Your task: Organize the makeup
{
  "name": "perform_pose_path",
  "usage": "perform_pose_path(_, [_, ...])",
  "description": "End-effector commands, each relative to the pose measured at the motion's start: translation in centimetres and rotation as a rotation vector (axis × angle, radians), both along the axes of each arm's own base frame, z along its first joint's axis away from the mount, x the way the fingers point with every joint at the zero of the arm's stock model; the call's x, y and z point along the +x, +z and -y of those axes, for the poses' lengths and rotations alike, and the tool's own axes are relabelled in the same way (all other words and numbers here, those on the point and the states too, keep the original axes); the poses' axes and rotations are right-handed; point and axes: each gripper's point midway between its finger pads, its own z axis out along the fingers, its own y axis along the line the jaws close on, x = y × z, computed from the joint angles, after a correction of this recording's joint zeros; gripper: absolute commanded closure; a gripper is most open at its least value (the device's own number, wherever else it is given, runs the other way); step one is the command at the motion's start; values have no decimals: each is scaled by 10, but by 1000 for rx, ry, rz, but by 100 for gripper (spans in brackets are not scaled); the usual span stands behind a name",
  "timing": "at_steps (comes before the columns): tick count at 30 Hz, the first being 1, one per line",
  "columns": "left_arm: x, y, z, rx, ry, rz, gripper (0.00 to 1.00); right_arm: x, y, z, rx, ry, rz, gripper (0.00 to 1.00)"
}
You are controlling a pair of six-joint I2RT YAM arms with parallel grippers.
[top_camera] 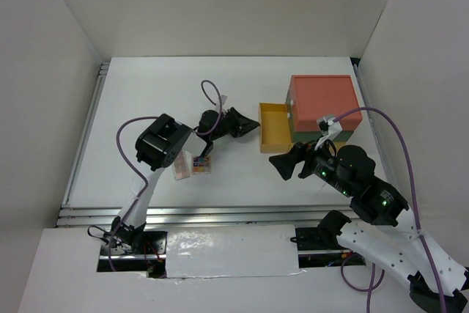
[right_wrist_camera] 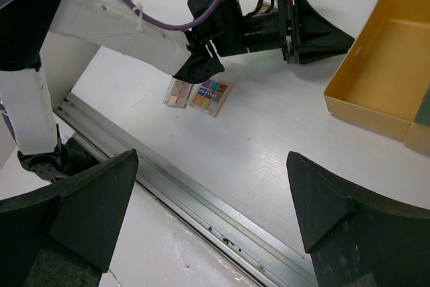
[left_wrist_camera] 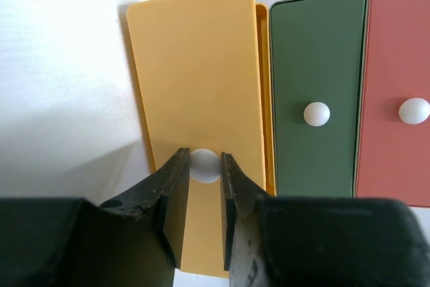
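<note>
Three pieces of makeup show: a small square palette (right_wrist_camera: 210,97) of bright mixed colours, just beside it, a narrower palette (right_wrist_camera: 178,92) of brown-pink squares, and a third piece partly hidden behind the left pincer. The first two lie flat on the white counter (top_camera: 146,93) under the left arm (top_camera: 165,144), well apart from the yellow drawer (top_camera: 275,128). The left pincer (top_camera: 253,127) is closed to a narrow gap on that drawer's white knob (left_wrist_camera: 204,166), one finger on either side, while the right pincer (right_wrist_camera: 211,158) is spread wide and holds nothing.
</note>
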Motion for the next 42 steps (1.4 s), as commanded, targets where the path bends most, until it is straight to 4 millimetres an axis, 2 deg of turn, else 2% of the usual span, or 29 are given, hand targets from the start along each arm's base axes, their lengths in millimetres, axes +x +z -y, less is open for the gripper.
perform_pose_path(1, [4, 47, -4, -44, 8, 140, 64, 2, 11, -6, 23, 21, 40, 0])
perform_pose_path(5, [5, 47, -12, -11, 33, 133, 41, 2, 11, -7, 23, 24, 39, 0])
perform_pose_path(6, [4, 53, -12, -10, 34, 142, 37, 3, 10, -7, 21, 23, 37, 0])
perform_pose_path(7, [4, 53, -14, -3, 38, 140, 29, 2, 10, -7, 22, 24, 38, 0])
perform_pose_path(8, [3, 50, -15, 12, 40, 134, 25, 2, 10, -7, 23, 23, 39, 0])
perform_pose_path(11, [0, 57, -18, 16, 41, 149, 16, 2, 10, -7, 24, 22, 38, 0])
perform_pose_path(14, [-1, 74, -23, 28, 47, 182, 14, 2, 11, -7, 26, 22, 41, 0])
perform_pose_path(15, [-2, 89, -25, 29, 47, 209, 14, 2, 11, -6, 26, 22, 41, 0])
perform_pose_path(17, [-3, 94, -31, 89, 53, 223, 6, 2, 12, -6, 27, 21, 44, 0])
perform_pose_path(18, [-2, 115, -35, 114, 67, 257, 4, 1, 11, -6, 27, 21, 42, 0])
perform_pose_path(19, [0, 95, -43, 214, 91, 174, 1, 1, 11, -5, 27, 19, 42, 0])
perform_pose_path(21, [9, 115, -55, 342, 139, 220, 1, 1, 11, -6, 30, 22, 45, 0])
perform_pose_path(22, [9, 86, -75, 489, 189, 95, 1, 1, 10, -5, 29, 21, 47, 0])
perform_pose_path(23, [15, 98, -82, 558, 219, 111, 1, 1, 11, -5, 32, 21, 48, 0])
perform_pose_path(24, [17, 101, -92, 625, 257, 92, 1, 1, 11, -5, 32, 19, 51, 0])
perform_pose_path(25, [7, 76, -118, 803, 307, -20, 1, 2, 11, -6, 33, 19, 51, 0])
perform_pose_path(26, [18, 102, -127, 857, 371, -13, 1, 2, 11, -6, 35, 19, 53, 0])
perform_pose_path(28, [14, 92, -155, 1003, 471, -149, 1, 3, 12, -9, 40, 29, 53, 0])
perform_pose_path(29, [9, 97, -173, 1056, 547, -230, 1, 3, 12, -10, 42, 30, 51, 0])
perform_pose_path(32, [0, 89, -189, 1045, 668, -372, 1, 6, 14, -15, 58, 36, 49, 0])
perform_pose_path(37, [-5, 70, -192, 893, 862, -578, 1, 8, 19, -17, 70, 34, 47, 0])
perform_pose_path(38, [-7, 55, -193, 913, 871, -627, 1, 7, 21, -16, 73, 35, 50, 0])
perform_pose_path(39, [-4, 51, -192, 915, 884, -644, 1, 6, 23, -16, 78, 35, 55, 0])
perform_pose_path(40, [8, 62, -185, 863, 919, -650, 1, 5, 23, -16, 78, 38, 57, 0])
perform_pose_path(41, [2, 37, -187, 947, 906, -715, 1, 4, 24, -14, 80, 36, 63, 0])
perform_pose_path(42, [15, 53, -179, 901, 923, -716, 1, 3, 25, -13, 83, 34, 66, 0])
